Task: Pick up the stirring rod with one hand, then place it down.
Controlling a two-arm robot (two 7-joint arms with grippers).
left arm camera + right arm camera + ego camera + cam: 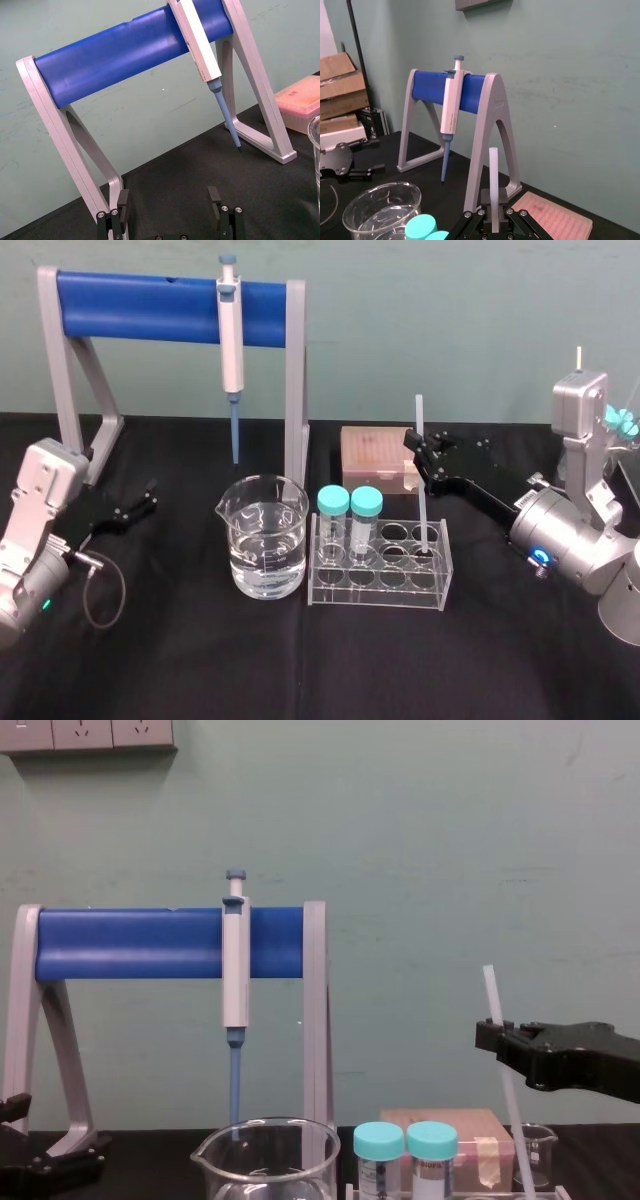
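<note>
The stirring rod (420, 420) is a thin translucent-white stick standing almost upright, its lower end down in a back right hole of the clear tube rack (380, 590). My right gripper (418, 455) reaches in from the right and is shut on the rod about a third of the way down. In the right wrist view the rod (493, 175) rises straight from between the closed jaws of the right gripper (493, 220). In the chest view the rod (515, 1120) leans slightly, gripped by the black right gripper (497, 1038). My left gripper (135, 508) rests open at the far left, shown as the left gripper (168, 210) in its own wrist view.
A beaker of water (265, 540) stands left of the rack, which holds two teal-capped tubes (348, 505). Behind them a white-and-blue pipette (231, 330) hangs on a blue-barred grey stand (150, 308). A pink tip box (375, 455) sits behind the rack.
</note>
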